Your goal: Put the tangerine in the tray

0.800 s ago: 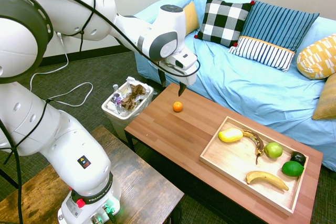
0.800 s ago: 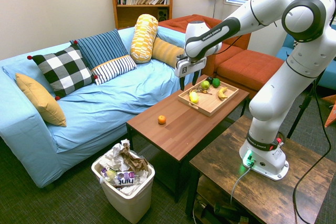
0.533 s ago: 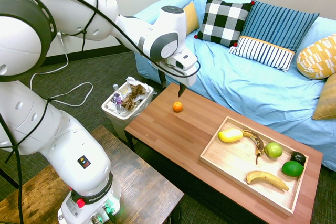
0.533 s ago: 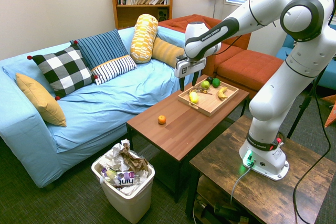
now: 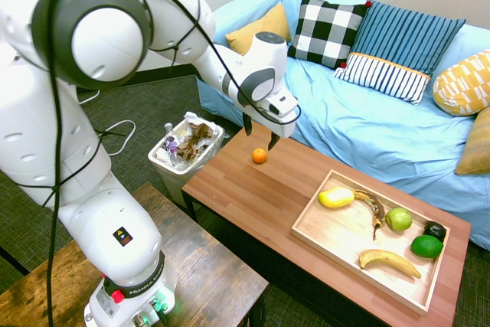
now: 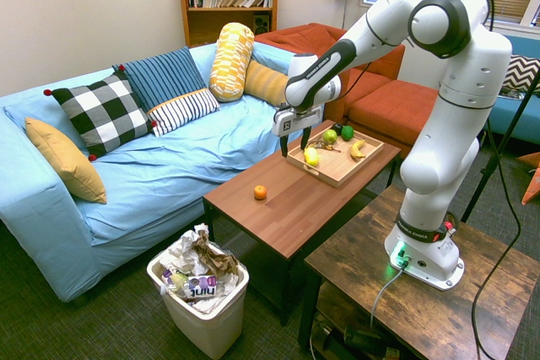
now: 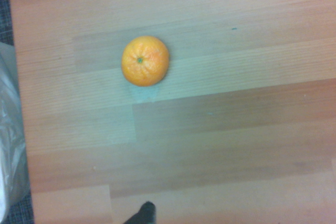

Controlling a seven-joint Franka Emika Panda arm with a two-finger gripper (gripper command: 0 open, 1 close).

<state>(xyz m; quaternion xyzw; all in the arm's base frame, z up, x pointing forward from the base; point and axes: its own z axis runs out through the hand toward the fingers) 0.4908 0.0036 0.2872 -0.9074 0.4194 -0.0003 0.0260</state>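
The tangerine point(image 5: 259, 156), a small bright-orange fruit, lies on the reddish-brown coffee table point(image 5: 253, 197) near its end by the bin. In the second exterior view the tangerine point(image 6: 260, 193) sits well apart from the tray point(image 6: 342, 166). My gripper point(image 5: 260, 134) hangs well above the tangerine, open, with nothing between its fingers; it also shows as the gripper point(image 6: 293, 144) over the table's sofa side. The wrist view looks straight down on the tangerine point(image 7: 145, 61). The pale wooden tray point(image 5: 344, 231) rests at the table's other end.
In the tray lie a yellow fruit point(image 5: 335, 197), a banana point(image 5: 389, 260), a green apple point(image 5: 398, 219) and a lime point(image 5: 426, 246). A full white waste bin point(image 5: 186, 151) stands by the table's end. The blue sofa point(image 5: 367, 120) runs behind the table.
The arm has swung and the gripper has come lower and closer to the tangerine, with the wrist turned. The tangerine has not moved.
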